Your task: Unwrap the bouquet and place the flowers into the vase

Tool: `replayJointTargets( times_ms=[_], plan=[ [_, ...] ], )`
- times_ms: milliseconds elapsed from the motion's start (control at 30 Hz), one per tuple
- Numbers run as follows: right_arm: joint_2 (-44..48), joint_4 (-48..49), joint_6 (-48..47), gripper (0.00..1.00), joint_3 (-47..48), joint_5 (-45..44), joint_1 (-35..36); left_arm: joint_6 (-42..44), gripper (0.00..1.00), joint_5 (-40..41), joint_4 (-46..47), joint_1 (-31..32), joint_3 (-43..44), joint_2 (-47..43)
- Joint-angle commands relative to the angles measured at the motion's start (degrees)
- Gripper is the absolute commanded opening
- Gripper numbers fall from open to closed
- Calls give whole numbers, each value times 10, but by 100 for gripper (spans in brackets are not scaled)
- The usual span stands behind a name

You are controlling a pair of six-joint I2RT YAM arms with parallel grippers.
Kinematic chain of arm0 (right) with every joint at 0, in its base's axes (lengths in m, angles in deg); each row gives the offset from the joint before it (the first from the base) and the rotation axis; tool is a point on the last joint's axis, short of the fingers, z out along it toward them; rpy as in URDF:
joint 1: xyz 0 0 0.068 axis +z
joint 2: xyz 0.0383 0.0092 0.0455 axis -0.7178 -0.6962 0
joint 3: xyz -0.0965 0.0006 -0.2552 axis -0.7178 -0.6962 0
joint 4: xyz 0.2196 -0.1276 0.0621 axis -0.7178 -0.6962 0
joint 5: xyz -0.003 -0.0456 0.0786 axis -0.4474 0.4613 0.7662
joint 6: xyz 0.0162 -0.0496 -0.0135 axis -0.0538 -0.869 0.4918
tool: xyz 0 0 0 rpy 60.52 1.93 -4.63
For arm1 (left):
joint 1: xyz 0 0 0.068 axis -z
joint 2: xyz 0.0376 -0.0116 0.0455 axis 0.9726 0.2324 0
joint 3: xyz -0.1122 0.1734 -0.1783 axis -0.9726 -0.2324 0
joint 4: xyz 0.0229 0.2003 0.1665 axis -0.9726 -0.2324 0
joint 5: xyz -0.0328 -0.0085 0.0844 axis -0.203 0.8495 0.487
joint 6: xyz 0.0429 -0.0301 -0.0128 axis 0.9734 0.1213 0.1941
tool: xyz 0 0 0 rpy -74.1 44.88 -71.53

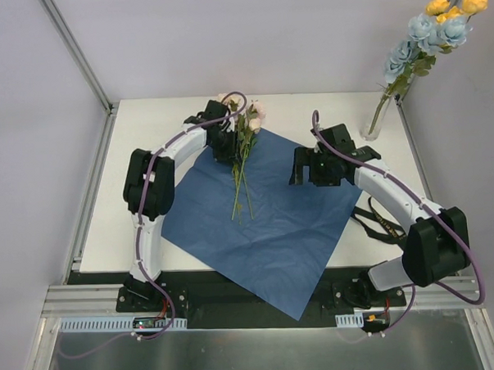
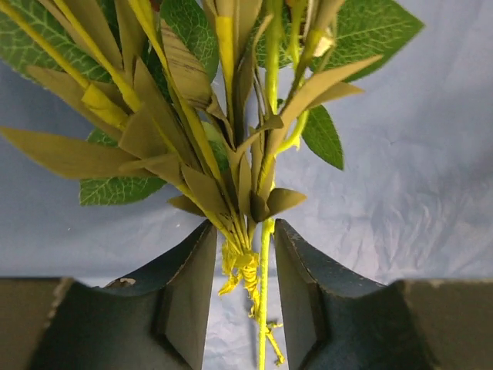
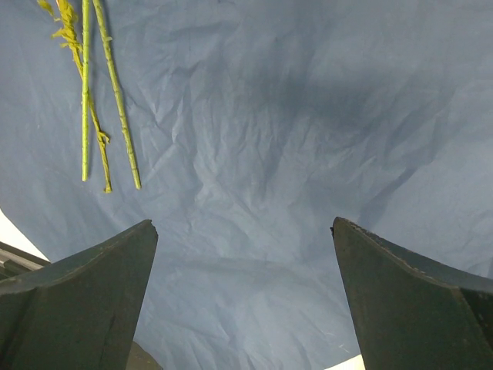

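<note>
The bouquet is undone: its blue paper point(image 1: 286, 228) lies spread flat on the table. Pink and cream flowers point(image 1: 251, 119) lie on the paper's far corner, stems pointing toward me. My left gripper point(image 1: 231, 143) straddles their stems just below the leaves. In the left wrist view the bundle of green stems point(image 2: 262, 254) fills the gap between the fingertips of the left gripper point(image 2: 245, 227). My right gripper point(image 1: 299, 170) hovers open over bare paper, right of the stems. The right wrist view shows its fingers point(image 3: 108, 270) wide apart and stem ends point(image 3: 115, 100) at upper left. The clear vase point(image 1: 375, 120) at back right holds pale-blue and yellow blooms point(image 1: 437, 25).
A black ribbon point(image 1: 380, 222) lies on the white table point(image 1: 146, 124) beside the paper's right corner, under the right forearm. The paper's near corner hangs over the table's front edge. Metal frame posts stand at both back corners.
</note>
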Motion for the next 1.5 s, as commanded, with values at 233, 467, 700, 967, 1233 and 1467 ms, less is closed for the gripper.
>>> replayJointTargets(
  times_ms=[233,467,700,967,1233,1467],
  plan=[
    [49,2,-29,100,-15,-9,1,-19,12,3,-21,4,26,26],
    [39,-1,-22,100,-2,1,2,12,2,55,-21,6,26,-54],
    [43,-17,-25,100,24,-2,2,2,0,29,-20,7,28,-152],
    [58,41,-14,100,72,146,0,0,0,-84,6,12,-13,-249],
    [79,287,130,93,51,228,3,49,0,-229,51,64,-86,-320],
    [89,368,153,76,33,217,36,66,0,-256,60,86,-124,-345]
  ],
)
